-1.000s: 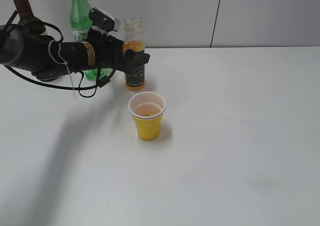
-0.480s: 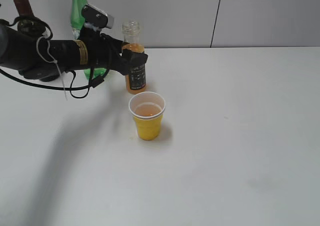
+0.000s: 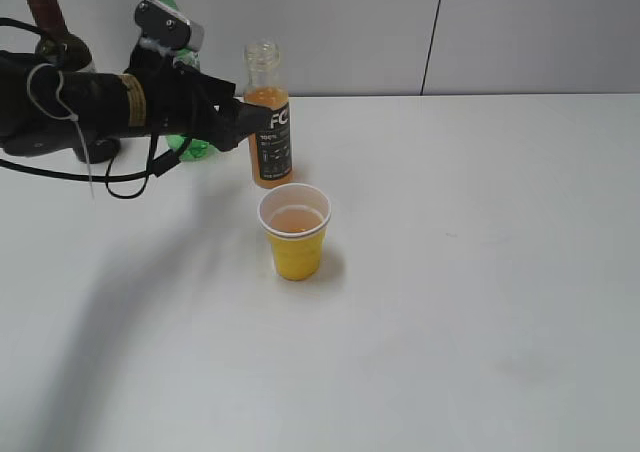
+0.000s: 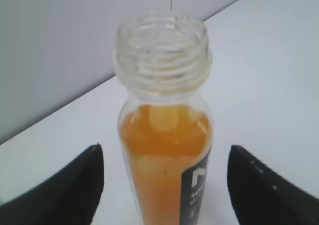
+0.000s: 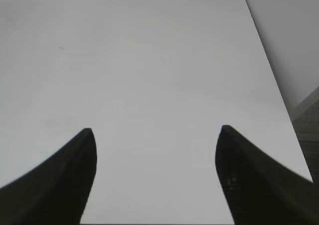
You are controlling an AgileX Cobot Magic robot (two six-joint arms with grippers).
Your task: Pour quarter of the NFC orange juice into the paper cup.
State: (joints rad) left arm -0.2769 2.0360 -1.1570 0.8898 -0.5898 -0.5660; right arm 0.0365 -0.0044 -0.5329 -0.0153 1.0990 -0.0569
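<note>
Pincer of the left arm [image 3: 250,120] is standing released — its two dark fingers [image 4: 75,185] are spread on either side of the orange juice bottle [image 3: 270,117] with white desk showing between each finger and the glassy wall, so nothing is being gripped. In the exterior view the arm is reaching in from the left at bottle height, its tip just beside the bottle's black label. The bottle is standing upright and uncapped on the desk [image 3: 480,272], its threaded mouth open and the orange liquid sitting a little below the shoulder. Just in front of it, near but apart, the yellow paper cup [image 3: 295,234] is standing upright, showing a shallow pool of pale orange juice inside its white rim. Behind the arm, against the grey wall, a green bottle [image 3: 160,32] and a dark wine bottle [image 3: 50,27] are standing side by side. Right pincer [image 5: 154,180] — seen only from its own wrist camera — is hanging open over bare desk, holding nothing.
</note>
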